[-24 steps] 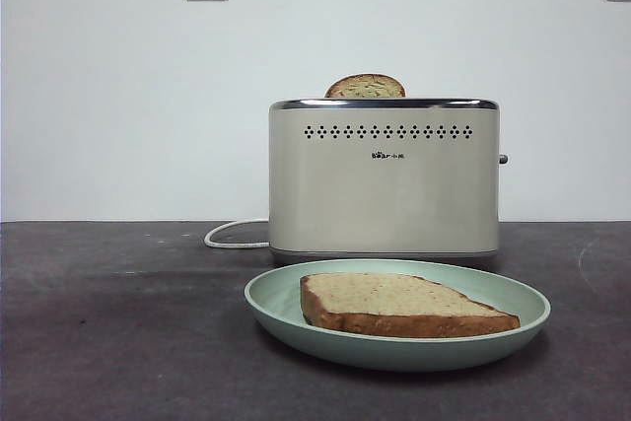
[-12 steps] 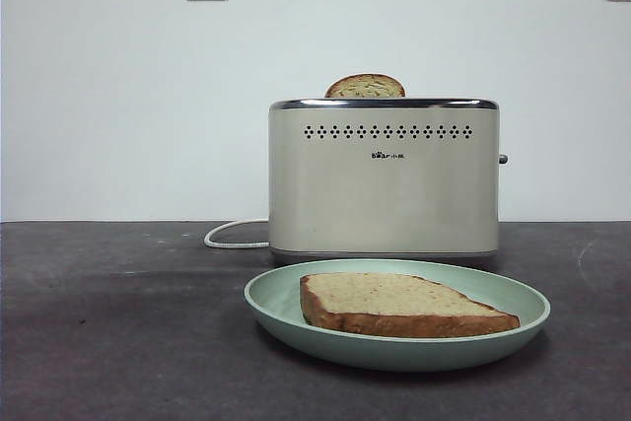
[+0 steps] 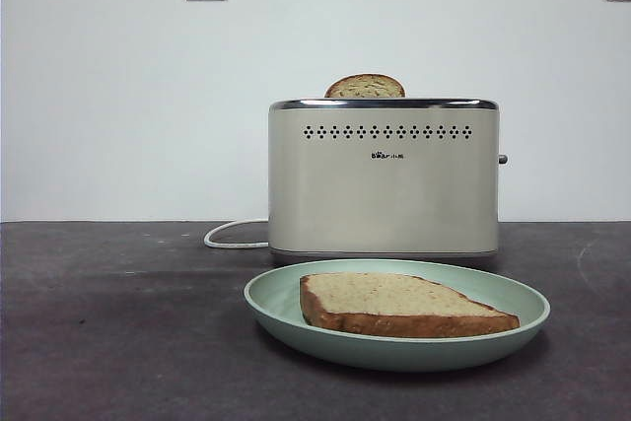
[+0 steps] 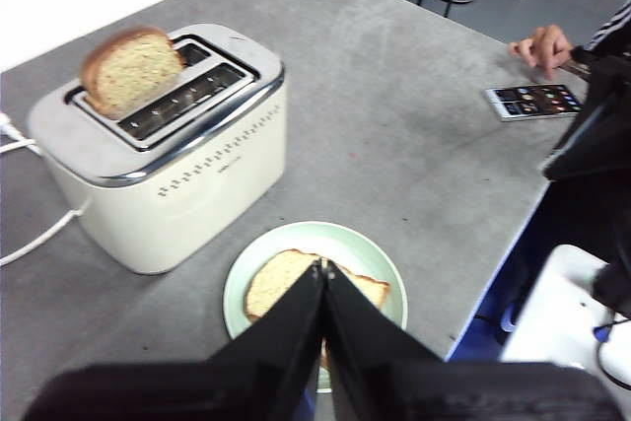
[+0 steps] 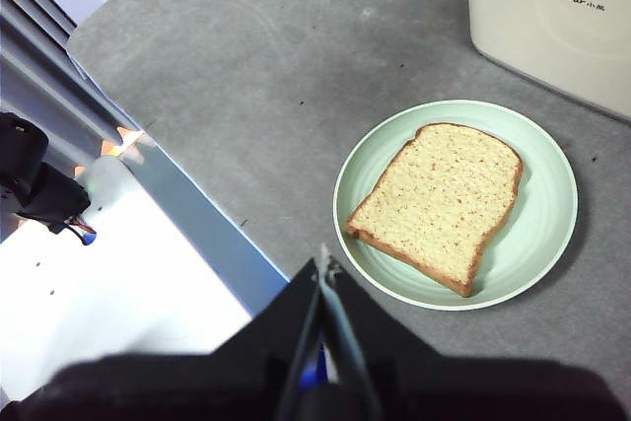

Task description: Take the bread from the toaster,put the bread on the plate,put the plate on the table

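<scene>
The bread (image 3: 399,304) lies flat on the mint-green plate (image 3: 296,315), which rests on the dark table (image 3: 118,342) in front of the cream toaster (image 3: 385,184). The same bread (image 5: 440,204) and plate (image 5: 547,234) show in the right wrist view, and again in the left wrist view, bread (image 4: 271,283) on plate (image 4: 380,255) beside the toaster (image 4: 168,179). My left gripper (image 4: 324,265) is shut and empty, held high above the plate. My right gripper (image 5: 322,265) is shut and empty, high over the table's edge, apart from the plate.
A second, smaller slice (image 3: 366,86) stands in the toaster's far slot, also seen in the left wrist view (image 4: 128,68). A white cord (image 3: 232,236) runs from the toaster's left. A phone (image 4: 532,100) and a person's hand (image 4: 540,46) lie at the table's right edge.
</scene>
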Tool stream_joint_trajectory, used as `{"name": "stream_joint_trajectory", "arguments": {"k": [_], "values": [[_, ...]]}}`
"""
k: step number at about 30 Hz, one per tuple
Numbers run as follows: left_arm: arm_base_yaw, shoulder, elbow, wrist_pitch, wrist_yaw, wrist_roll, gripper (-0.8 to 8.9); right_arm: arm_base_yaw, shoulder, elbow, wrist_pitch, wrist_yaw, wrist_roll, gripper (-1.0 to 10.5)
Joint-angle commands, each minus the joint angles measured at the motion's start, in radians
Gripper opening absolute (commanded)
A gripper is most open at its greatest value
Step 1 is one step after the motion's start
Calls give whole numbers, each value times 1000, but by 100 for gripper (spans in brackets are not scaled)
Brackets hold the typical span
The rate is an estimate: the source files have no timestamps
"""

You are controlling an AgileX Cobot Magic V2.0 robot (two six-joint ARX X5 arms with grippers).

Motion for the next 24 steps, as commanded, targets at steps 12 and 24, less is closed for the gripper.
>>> {"name": "stream_joint_trajectory", "arguments": {"k": [12,24], "values": [[252,-93,-238,587,-25,145,-4,2,-2,1,6,3,-5,1],[571,-507,-854,873,-143,189,-4,2,-2,1,6,3,-5,1]]}}
